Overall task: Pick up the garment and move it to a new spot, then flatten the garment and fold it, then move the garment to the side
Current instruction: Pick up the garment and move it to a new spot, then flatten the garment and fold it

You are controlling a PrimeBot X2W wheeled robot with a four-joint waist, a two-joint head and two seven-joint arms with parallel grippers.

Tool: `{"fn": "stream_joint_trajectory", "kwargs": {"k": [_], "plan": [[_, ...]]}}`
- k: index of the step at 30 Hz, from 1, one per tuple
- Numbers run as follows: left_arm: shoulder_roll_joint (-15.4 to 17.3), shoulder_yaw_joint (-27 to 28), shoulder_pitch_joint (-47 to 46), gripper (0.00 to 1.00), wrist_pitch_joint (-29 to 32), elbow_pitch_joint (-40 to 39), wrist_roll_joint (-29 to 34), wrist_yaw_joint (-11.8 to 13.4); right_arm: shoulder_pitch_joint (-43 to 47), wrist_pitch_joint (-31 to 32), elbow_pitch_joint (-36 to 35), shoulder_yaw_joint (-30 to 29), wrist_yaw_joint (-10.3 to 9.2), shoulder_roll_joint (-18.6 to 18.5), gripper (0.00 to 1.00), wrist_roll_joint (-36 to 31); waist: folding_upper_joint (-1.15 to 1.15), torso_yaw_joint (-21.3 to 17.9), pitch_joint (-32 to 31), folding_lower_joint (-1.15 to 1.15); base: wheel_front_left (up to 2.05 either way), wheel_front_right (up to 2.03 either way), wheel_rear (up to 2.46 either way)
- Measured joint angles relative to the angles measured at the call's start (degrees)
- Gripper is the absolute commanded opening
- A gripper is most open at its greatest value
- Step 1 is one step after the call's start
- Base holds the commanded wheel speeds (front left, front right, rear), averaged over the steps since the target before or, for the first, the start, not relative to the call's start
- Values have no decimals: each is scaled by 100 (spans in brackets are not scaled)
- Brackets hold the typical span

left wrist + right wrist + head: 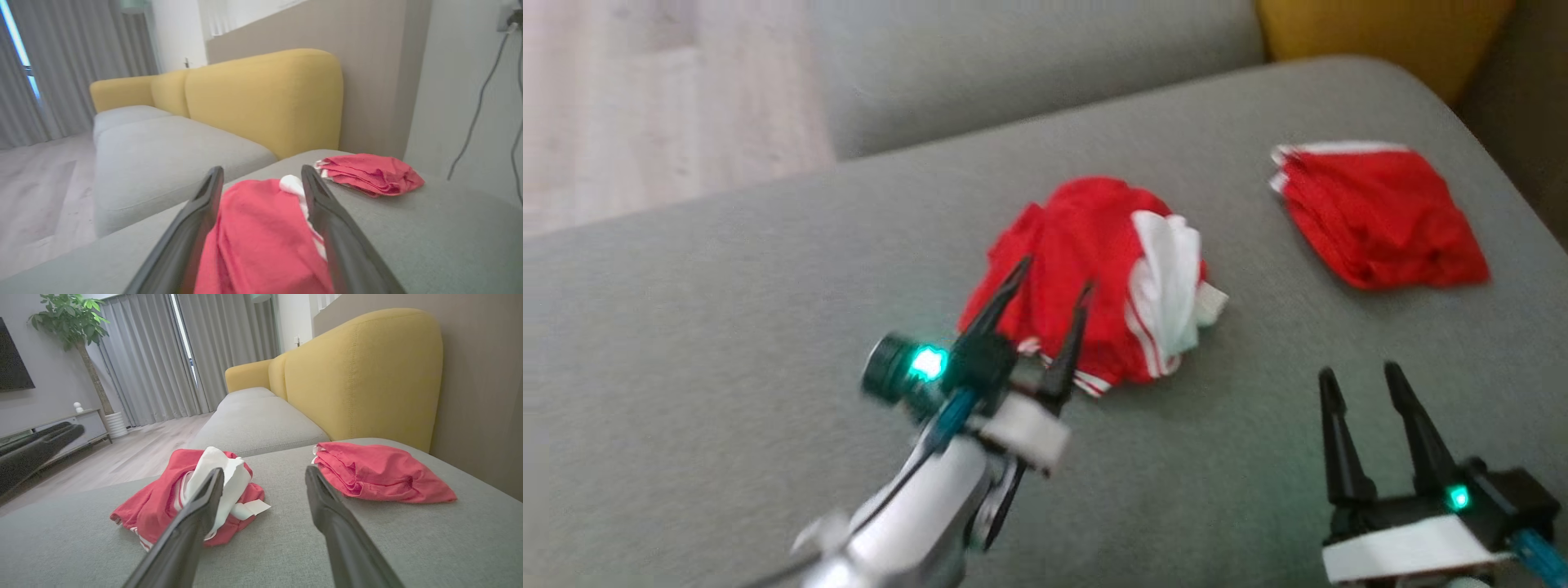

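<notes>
Our left gripper [1054, 279], over the crumpled garment [1094, 261], and right gripper [1360, 374] gape wide; our right wrist view adds a plant [69, 322].

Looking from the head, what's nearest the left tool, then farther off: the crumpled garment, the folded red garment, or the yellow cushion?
1. Crumpled garment, at the tips of the left tool.
2. Folded red garment, off to the right.
3. Yellow cushion, far top right.

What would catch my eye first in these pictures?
A crumpled red and white garment lies in the middle of a grey cushion, with the left hand open at its near edge. A folded red garment lies farther right, near the yellow backrest.
</notes>
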Motion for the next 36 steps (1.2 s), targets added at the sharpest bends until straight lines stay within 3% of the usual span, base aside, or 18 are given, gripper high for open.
{"fn": "stream_joint_trajectory", "kwargs": {"k": [7, 10, 14, 20, 36], "plan": [[592, 1239, 1872, 100, 0, -1538, 498, 712, 319, 0, -7, -224, 0, 49, 100, -71, 0, 591, -522, 0, 0, 0, 0], [668, 1633, 2736, 100, 0, -2148, 848, 961, 564, 0, -7, -258, 0, 97, 100, -159, 0, 784, -708, 0, 0, 0, 0], [693, 1746, 3662, 100, -4, -2632, 1414, 1104, 812, 0, -11, -300, 0, 148, 100, -221, 0, 971, -901, 1, 0, 0, 0], [564, 1937, 4485, 100, -8, -2750, 1712, 1056, 993, 0, -12, -229, 0, 168, 100, -267, 0, 1103, -1055, 1, 0, 0, 0], [222, 2376, 4479, 100, -8, -2709, 2039, 605, 1039, 0, 36, -164, 0, 169, 100, -267, 0, 1068, -1104, 2, 0, 0, 0]]}}
